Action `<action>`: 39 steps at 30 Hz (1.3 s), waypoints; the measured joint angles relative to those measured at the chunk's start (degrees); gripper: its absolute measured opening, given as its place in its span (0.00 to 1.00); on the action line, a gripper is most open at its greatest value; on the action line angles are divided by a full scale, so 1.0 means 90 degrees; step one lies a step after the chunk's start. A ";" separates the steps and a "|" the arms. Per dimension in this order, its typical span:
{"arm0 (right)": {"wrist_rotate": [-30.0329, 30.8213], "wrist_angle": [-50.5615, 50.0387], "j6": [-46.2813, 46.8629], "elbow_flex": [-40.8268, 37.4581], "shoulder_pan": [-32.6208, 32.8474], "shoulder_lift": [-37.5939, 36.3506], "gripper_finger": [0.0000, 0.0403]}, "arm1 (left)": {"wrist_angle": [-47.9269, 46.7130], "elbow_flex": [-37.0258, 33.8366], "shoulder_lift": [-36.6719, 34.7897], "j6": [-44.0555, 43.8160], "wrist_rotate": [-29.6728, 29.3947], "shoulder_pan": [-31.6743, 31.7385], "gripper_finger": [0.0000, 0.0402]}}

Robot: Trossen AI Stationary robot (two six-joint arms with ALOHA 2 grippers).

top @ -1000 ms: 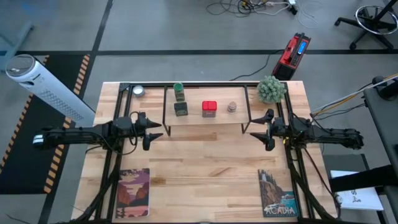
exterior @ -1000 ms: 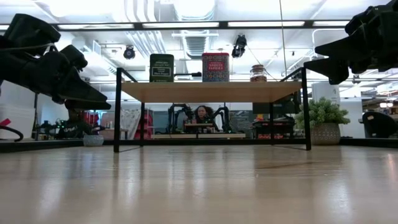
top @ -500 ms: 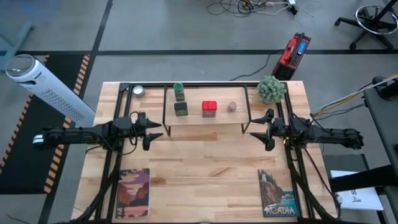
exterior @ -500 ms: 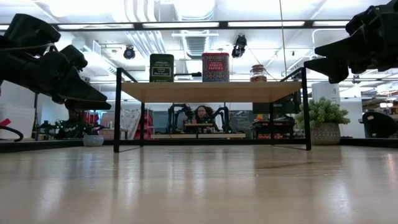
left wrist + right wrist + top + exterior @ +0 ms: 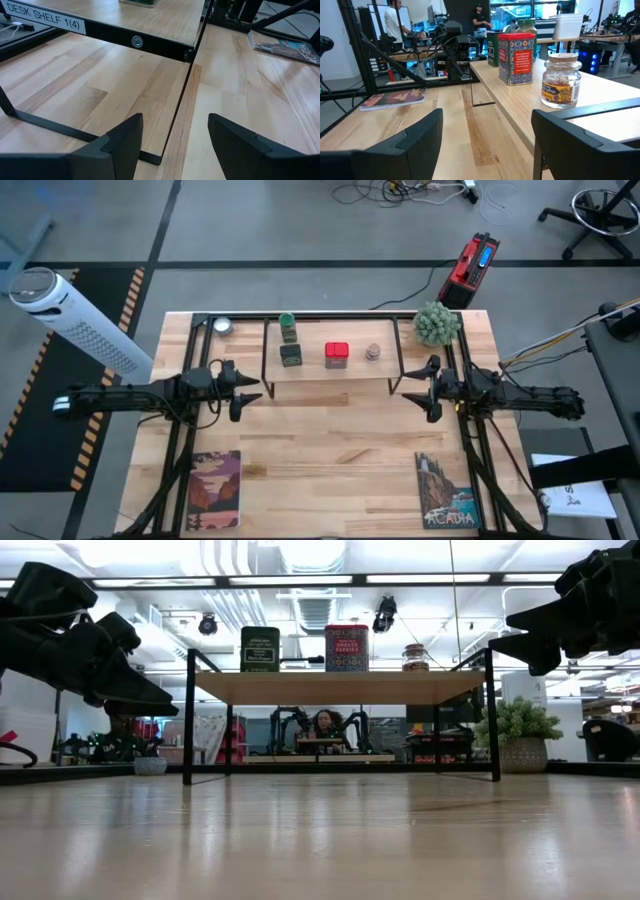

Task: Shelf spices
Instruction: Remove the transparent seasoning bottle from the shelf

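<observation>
The shelf [image 5: 332,376], black rods under a light board, stands at the table's far middle. On its board stand the green-capped bottle [image 5: 288,326], the dark grey square jar [image 5: 291,355], the red square tin [image 5: 337,354] and the tiny round jar [image 5: 373,352]. The right wrist view shows the red tin [image 5: 516,51] and the tiny jar [image 5: 562,80] upright on the board. My left gripper [image 5: 245,388] hovers open just off the shelf's left end. My right gripper [image 5: 425,390] hovers open off its right end. Both point at the shelf.
A round silver tin [image 5: 221,326] sits at the far left, a small green plant [image 5: 436,324] at the far right. Two books lie near the front edge, one left [image 5: 214,488] and one right [image 5: 447,490]. Bare tabletop lies between them.
</observation>
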 joint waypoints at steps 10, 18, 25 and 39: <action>-0.0010 -0.0043 -0.0053 0.0002 0.0000 0.0003 0.65 | -0.0001 -0.0001 0.0000 -0.0211 -0.0302 -0.0002 0.54; -0.0014 -0.0086 -0.0054 0.0021 0.0000 0.0131 0.61 | 0.0311 0.0000 0.0000 -0.0785 -0.0332 -0.0002 0.48; -0.0008 -0.1003 0.0118 0.0674 0.0001 0.0291 0.57 | 0.0236 0.0400 0.0001 -0.0905 -0.0112 -0.0002 0.44; -0.0169 -0.0858 0.0282 0.1743 0.0002 0.0586 0.50 | -0.1365 0.2050 0.0232 -0.0360 0.0108 -0.0002 0.39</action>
